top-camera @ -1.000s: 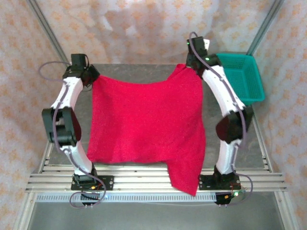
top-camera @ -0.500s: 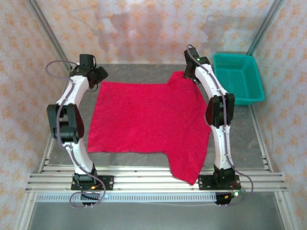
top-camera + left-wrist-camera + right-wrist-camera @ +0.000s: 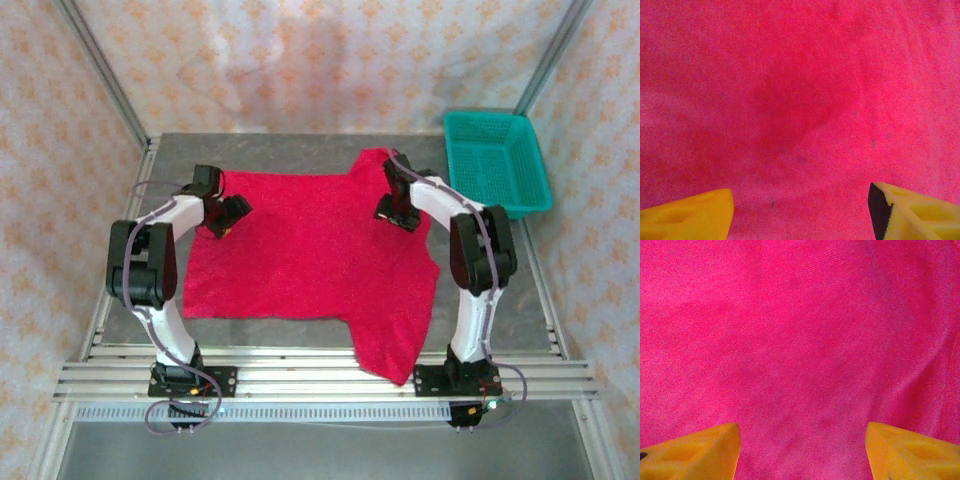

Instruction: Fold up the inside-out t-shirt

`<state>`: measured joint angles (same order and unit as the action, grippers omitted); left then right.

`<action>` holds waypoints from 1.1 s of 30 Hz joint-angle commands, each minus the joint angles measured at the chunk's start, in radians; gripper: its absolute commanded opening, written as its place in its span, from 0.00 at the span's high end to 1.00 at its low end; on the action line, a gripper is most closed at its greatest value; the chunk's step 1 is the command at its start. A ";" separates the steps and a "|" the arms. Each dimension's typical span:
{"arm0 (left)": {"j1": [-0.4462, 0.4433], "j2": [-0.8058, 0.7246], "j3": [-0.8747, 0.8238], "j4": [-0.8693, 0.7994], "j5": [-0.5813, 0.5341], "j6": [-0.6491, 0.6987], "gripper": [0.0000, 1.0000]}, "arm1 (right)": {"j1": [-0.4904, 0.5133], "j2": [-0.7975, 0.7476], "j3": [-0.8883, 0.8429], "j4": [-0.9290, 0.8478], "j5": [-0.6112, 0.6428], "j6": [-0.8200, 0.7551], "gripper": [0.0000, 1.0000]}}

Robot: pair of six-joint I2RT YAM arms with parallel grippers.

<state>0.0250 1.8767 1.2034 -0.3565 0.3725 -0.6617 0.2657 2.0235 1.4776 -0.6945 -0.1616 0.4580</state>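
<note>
Both arms have drawn back from the far edge, and the cloth they dropped now lies flat.
I see the red t-shirt (image 3: 310,260) spread on the grey table (image 3: 300,150), one flap reaching over the near rails. My left claw (image 3: 228,215) and right claw (image 3: 395,212) hang over its far part, both released, yellow fingers (image 3: 687,215) apart with nothing between.

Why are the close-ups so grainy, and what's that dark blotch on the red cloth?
Left wrist view: the t-shirt looks grainy, with a soft darker patch mid-frame, likely a shadow; the left claw is slightly blurred. Right wrist view: same grain, no blotch. Top external view: sharp, evenly lit.
</note>
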 commanded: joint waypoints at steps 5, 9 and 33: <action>0.068 0.286 0.297 -0.077 -0.076 0.016 0.27 | -0.055 0.224 0.217 -0.020 0.053 0.003 0.33; 0.072 0.433 0.472 -0.152 -0.058 0.021 0.28 | -0.062 0.350 0.411 -0.106 0.062 -0.009 0.33; 0.077 -0.338 0.080 -0.093 -0.270 0.087 0.00 | -0.034 -0.048 0.296 -0.148 -0.053 -0.052 0.28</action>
<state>0.0982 1.6894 1.3895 -0.4805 0.1986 -0.5812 0.2047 2.1464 1.9106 -0.9253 -0.1925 0.3935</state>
